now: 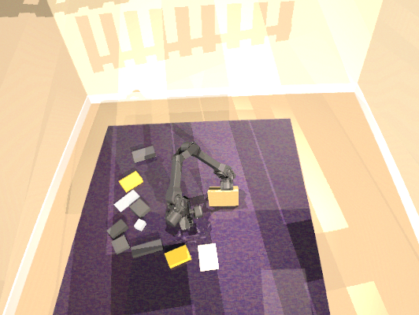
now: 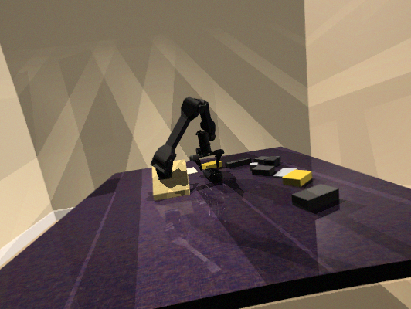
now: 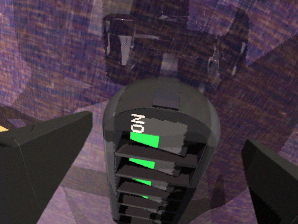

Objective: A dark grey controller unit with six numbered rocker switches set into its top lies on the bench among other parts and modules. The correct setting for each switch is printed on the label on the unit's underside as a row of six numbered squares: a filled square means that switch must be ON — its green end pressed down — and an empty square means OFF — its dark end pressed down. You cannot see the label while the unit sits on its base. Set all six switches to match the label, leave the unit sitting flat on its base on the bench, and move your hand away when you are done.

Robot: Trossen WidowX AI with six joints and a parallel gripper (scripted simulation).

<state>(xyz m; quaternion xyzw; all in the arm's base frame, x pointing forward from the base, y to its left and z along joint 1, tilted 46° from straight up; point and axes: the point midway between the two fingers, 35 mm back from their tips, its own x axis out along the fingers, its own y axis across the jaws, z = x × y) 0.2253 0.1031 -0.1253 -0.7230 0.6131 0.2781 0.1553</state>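
The dark grey controller unit [image 2: 212,175] [image 3: 162,95] sits on the purple bench top, switch side up. In the wrist view its ON mark is near the far end, and green patches show on the ON side of several rockers. The lower rockers are small and dark, and I cannot tell their tilt. The label underneath is hidden. My gripper [image 2: 206,165] [image 3: 169,133] is open and empty, pointing down, with one finger on each side of the unit, apart from it in the wrist view. In the top view the arm mostly covers the unit.
A tan block [image 1: 223,198] [image 2: 170,191] stands at the arm's base, near the unit. A yellow block [image 1: 178,257], a white card [image 1: 208,257] and a long dark module [image 1: 146,248] lie beyond the gripper. More dark modules [image 1: 117,228], a white cube [image 1: 140,224] and another yellow block [image 1: 131,181] lie to the left.
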